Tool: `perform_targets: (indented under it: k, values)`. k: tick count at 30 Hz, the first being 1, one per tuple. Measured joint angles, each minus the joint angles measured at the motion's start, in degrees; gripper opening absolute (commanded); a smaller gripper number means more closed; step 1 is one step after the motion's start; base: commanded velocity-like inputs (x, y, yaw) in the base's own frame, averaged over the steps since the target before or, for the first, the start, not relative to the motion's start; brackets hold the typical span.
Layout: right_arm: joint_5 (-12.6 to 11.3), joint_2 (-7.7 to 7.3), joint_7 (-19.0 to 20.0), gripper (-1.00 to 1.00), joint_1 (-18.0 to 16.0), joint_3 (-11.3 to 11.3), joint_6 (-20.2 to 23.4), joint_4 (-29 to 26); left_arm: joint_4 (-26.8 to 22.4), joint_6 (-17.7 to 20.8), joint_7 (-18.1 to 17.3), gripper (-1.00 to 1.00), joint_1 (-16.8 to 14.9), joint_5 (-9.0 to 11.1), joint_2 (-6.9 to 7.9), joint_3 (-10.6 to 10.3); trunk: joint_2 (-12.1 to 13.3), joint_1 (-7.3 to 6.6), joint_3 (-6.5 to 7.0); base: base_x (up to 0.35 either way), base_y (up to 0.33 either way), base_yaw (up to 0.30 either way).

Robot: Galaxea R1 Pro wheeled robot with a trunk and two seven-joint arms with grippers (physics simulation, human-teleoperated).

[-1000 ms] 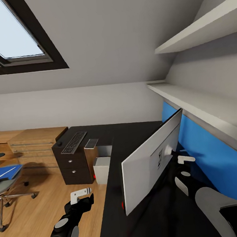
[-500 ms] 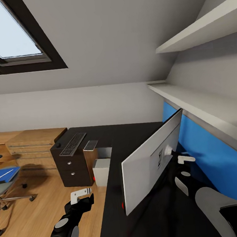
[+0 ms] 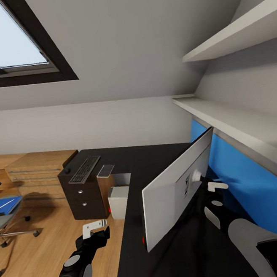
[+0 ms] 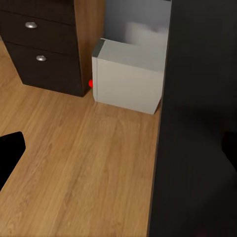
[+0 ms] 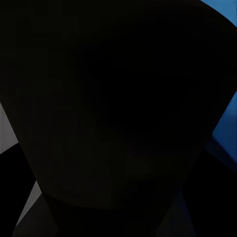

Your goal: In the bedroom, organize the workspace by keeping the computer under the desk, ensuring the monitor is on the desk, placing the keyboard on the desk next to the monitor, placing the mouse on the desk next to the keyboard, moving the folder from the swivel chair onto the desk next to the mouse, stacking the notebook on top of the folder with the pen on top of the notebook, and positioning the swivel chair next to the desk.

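Here, room: attic bedroom, sloped pale grey walls, a dark-framed skylight (image 3: 15,48) at the upper left, light wood floor (image 3: 43,253).
Desk: the black-topped desk (image 3: 157,162) runs along the blue back panel (image 3: 245,187), with dark drawers (image 3: 83,199) at its far left end.
Monitor: the monitor (image 3: 177,190) is held over the desk by the right hand, pale grey back toward the camera, tilted and angled across the top.
Right hand: the right hand (image 3: 213,187) sits just behind the monitor's back, holding it by its stem; the right wrist view is almost all dark.
Left hand: the left hand (image 3: 94,228) hangs over the floor beside the desk edge, holding nothing; its fingers' spacing cannot be told.
Keyboard: the keyboard (image 3: 86,167) lies on the desk above the drawers, well apart from the monitor.
Mouse: the small black mouse (image 3: 68,167) lies just beside the keyboard's left edge.
Computer: the computer (image 3: 118,202) stands on the floor under the desk, next to the drawers.
Swivel chair: the swivel chair (image 3: 7,223) stands at the far left, away from the desk.
Folder: the blue folder (image 3: 5,205) lies on the chair seat, a slim white pen (image 3: 4,205) across it.
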Motion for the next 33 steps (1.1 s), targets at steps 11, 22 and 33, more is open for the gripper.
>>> perform_targets:
  k: [11, 22, 33]
  values:
    - [0.0, 0.00, 0.0, -1.00, 0.0, 0.1, 0.0, 0.0, 0.0, 0.0, 0.0, 1.00, 0.0, 0.0, 0.00, 0.0, 0.0, 0.01, 0.00, 0.048, 0.000, 0.000]
    - [-0.1, -0.06, 0.0, -1.00, 0.0, 0.1, 0.0, 0.0, 0.0, 0.0, 0.0, 1.00, 0.0, 0.1, 0.00, 0.0, 0.0, -0.01, 0.00, 0.048, 0.000, 0.000]
    - [0.2, -0.08, 0.0, -1.00, 0.0, -0.1, 0.1, 0.0, 0.0, 0.0, 0.0, 1.00, 0.0, 0.1, 0.00, 0.0, 0.0, 0.01, 0.00, 0.025, 0.000, 0.000]
